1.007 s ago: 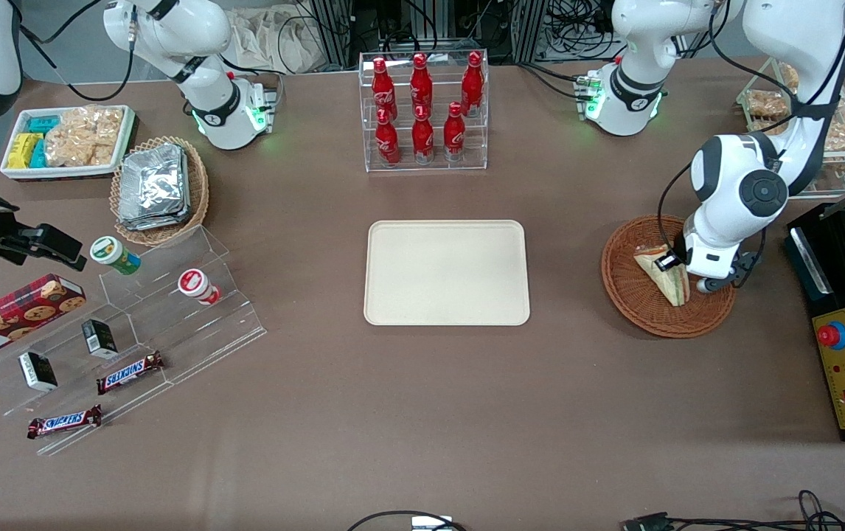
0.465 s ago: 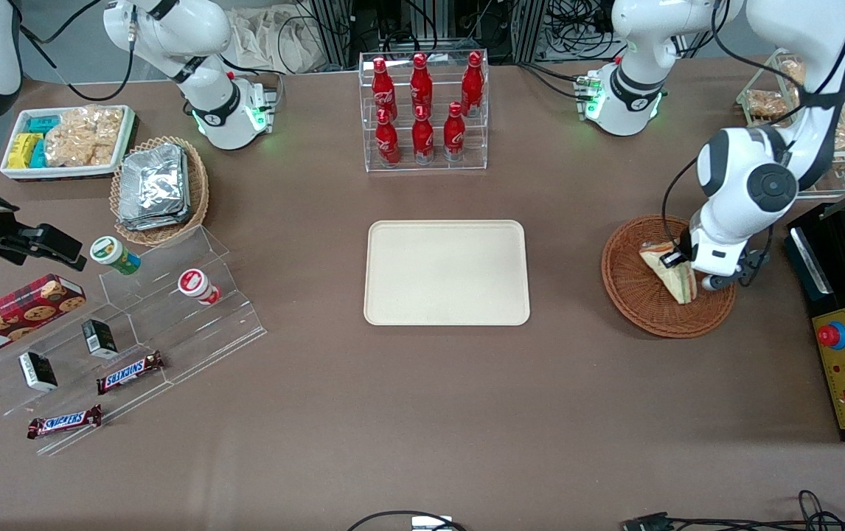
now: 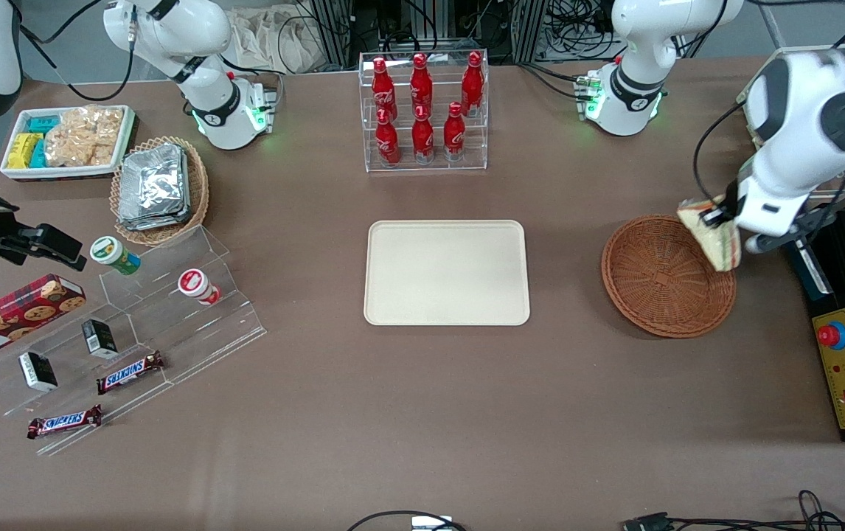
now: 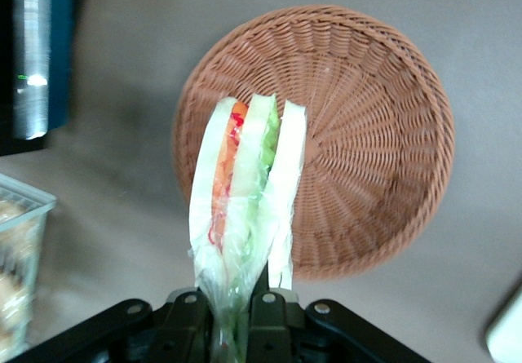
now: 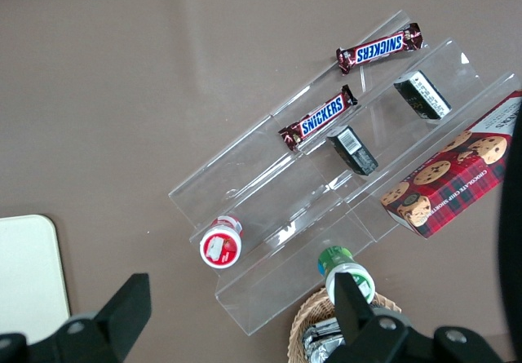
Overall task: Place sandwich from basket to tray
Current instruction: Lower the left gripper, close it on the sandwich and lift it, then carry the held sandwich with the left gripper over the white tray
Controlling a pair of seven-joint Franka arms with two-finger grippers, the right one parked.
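While raised above the basket (image 3: 658,284), gripper (image 3: 720,214) clamped on sandwich (image 3: 714,237), wedge hanging downward.

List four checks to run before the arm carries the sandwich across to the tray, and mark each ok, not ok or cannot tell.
1. Gripper shut on the sandwich: ok.
2. Sandwich lifted out of the basket, above its rim: ok.
3. Tray bare, with room for it: ok.
4. Nothing standing on the table between basket and tray: ok.
5. Grip firm enough on the loose wrapper for the trip: cannot tell.
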